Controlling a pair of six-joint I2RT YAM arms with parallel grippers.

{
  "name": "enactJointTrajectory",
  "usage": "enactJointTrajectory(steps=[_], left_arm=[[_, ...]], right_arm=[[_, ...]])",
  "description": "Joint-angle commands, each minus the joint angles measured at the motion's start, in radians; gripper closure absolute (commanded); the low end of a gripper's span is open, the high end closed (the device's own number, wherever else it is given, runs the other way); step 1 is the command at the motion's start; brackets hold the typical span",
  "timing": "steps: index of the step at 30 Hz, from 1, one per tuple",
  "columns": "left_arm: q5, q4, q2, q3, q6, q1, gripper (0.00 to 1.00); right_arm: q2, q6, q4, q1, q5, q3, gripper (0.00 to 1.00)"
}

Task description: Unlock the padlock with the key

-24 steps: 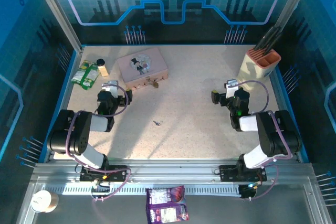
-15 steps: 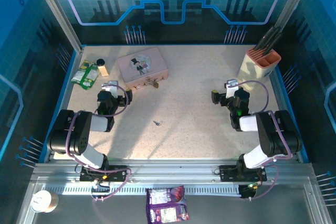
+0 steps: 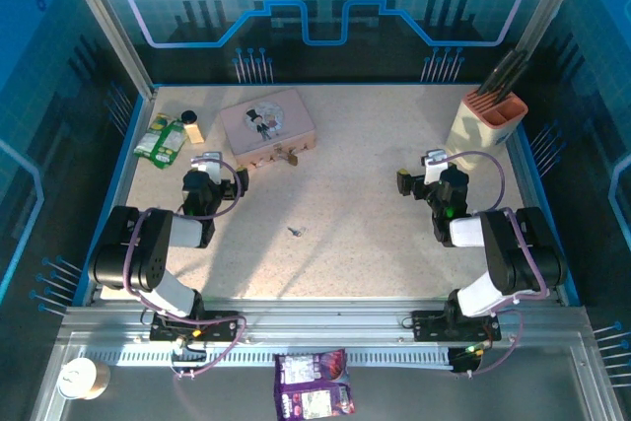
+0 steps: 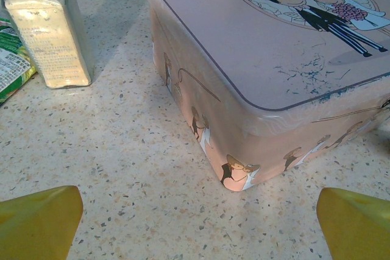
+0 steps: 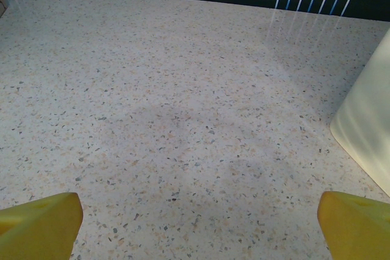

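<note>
1. Gaping wide and holding nothing, the left gripper (image 3: 209, 160) is hovering low over the surface (image 3: 375, 244) near its left edge. In its wrist view the left gripper (image 4: 195, 226) is facing the near corner of the pink box (image 4: 256, 59), just ahead of it.
2. Across the surface, the right gripper (image 3: 434, 160) is likewise standing released and empty. In its wrist view the right gripper (image 5: 195, 226) is looking over bare speckled surface, with the cream holder (image 5: 368, 120) at the right.
3. Seen from above, the key (image 3: 295, 232) is lying loose around the middle of the surface, closer to the near edge than either gripper is. It is sitting to the right of the left gripper and to the left of the right one. By my judgement the left gripper is the nearer, though it would need to draw back and swing right to reach the key.
4. The padlock (image 3: 289, 157) is hanging at the pink box's (image 3: 266, 125) near side, toward the far-left corner, well apart from the key.
5. The key is showing small, but its long axis is making itself out, lying roughly left-right. The padlock's keyhole and shackle are too small to read, and the left wrist view is cutting the box's right end off.
6. A spice jar (image 4: 49, 28) and a green packet (image 3: 163, 140) are standing left of the box.
</note>
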State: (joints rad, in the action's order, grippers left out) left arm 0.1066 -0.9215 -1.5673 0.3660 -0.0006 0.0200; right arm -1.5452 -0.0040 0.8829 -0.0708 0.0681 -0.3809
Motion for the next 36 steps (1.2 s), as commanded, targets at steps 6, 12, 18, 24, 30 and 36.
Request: enactJointTrajectory(steps=[6,12,18,24,30,36], left_arm=[[-0.026,-0.039,0.020,-0.004,0.012,-0.008,0.01],[0.010,-0.167,0.180,-0.144,0.068,0.048,0.01],[0.013,0.111,0.493,-0.111,0.006,0.087,0.01],[0.184,0.660,0.779,0.085,-0.404,0.087,0.01],[0.171,1.291,0.825,0.339,-0.655,0.020,0.01],[0.035,1.356,0.910,0.329,-0.615,0.009,0.01]], right_arm=[[0.002,-0.011,0.015,0.007,-0.017,-0.015,0.00],[0.011,-0.049,0.119,-0.024,-0.008,0.046,0.00],[0.059,-0.108,0.262,-0.078,0.026,0.139,0.00],[0.359,-0.093,-0.265,-0.135,0.034,-0.008,0.00],[0.542,0.185,-1.047,-0.146,0.002,-0.403,0.00],[0.609,0.342,-1.256,-0.067,-0.094,-0.439,0.00]])
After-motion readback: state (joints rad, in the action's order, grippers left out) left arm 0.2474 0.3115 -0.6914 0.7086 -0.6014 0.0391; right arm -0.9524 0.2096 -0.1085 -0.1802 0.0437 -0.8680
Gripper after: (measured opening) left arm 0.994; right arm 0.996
